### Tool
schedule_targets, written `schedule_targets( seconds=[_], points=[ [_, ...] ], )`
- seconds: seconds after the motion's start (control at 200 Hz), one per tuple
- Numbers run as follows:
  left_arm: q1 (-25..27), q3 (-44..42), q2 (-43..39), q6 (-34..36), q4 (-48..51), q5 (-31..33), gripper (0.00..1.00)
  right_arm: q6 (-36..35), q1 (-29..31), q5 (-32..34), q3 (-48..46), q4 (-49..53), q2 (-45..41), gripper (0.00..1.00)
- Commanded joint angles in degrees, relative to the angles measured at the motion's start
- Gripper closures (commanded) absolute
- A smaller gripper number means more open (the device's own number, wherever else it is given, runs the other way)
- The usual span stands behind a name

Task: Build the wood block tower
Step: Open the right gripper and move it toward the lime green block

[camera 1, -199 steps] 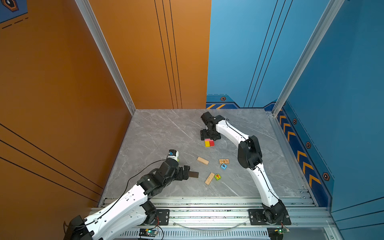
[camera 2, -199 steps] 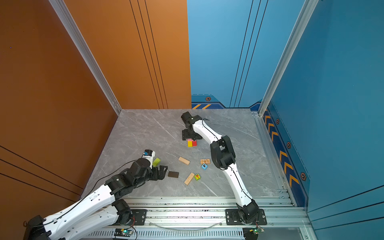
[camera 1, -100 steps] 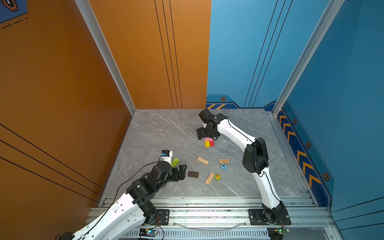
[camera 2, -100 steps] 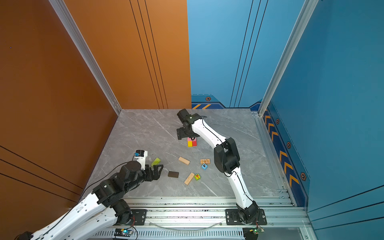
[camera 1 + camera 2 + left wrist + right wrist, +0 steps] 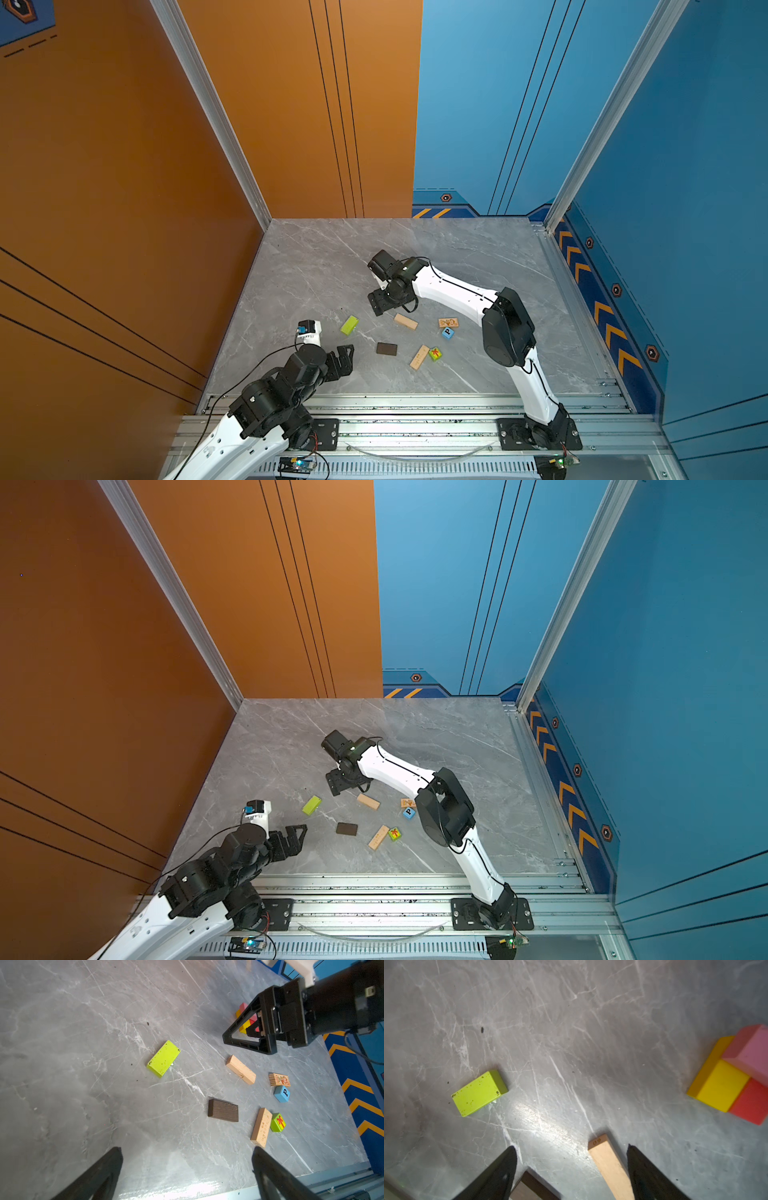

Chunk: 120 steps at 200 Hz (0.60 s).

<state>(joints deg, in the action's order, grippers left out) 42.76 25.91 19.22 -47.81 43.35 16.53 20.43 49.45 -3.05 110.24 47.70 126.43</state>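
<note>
Left wrist view | I am reading left fingers [image 5: 99, 1176] standing spread and empty over the table [image 5: 83, 1064] | right fingers [image 5: 645, 1178] standing spread, pinching nothing | wood block tower [image 5: 243, 1027] (yellow, red, pink) sitting just beside right fingers | lime block [image 5: 164, 1058] lying apart.

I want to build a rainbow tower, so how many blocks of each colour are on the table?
Tan: 3 (plain bar, lettered bar, picture block)
Lime block: 1
Dark brown block: 1
Blue P cube: 1
Green cube: 1
Yellow block: 1
Pink block: 1
Red block: 1
Total: 10
</note>
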Motion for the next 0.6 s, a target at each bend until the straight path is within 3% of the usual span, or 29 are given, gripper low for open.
schedule_targets(
  seconds=[0.0, 0.596],
  points=[
    [0.3, -0.7, -0.4, -2.7, 3.1, 1.7, 0.02, 1.0, 0.7, -1.4, -1.5, -3.5, -2.1, 0.17],
    [-0.2, -3.4, -5.1, -9.3, 6.6, 2.0, 0.02, -1.5, 6.5, -6.4, 3.8, -6.0, 4.7, 0.12]
  ],
)
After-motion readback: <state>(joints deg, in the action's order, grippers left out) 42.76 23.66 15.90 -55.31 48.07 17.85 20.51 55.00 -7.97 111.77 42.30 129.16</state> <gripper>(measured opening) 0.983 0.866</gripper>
